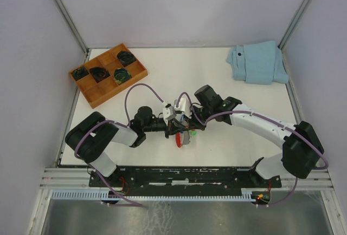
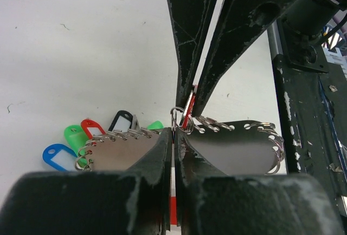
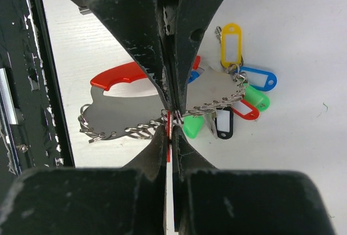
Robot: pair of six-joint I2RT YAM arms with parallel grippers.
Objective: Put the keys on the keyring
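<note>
Wooden tray [image 1: 103, 93] far left, blue cloth [image 1: 259, 61] far right.

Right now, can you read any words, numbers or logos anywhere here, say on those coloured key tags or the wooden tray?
No text can be read anywhere in these views.
Yellow tag, blue tag, red tag and black tag: the white inserts look blank.
Wooden tray: no print visible.
Folded blue cloth: no label or logo visible.
</note>
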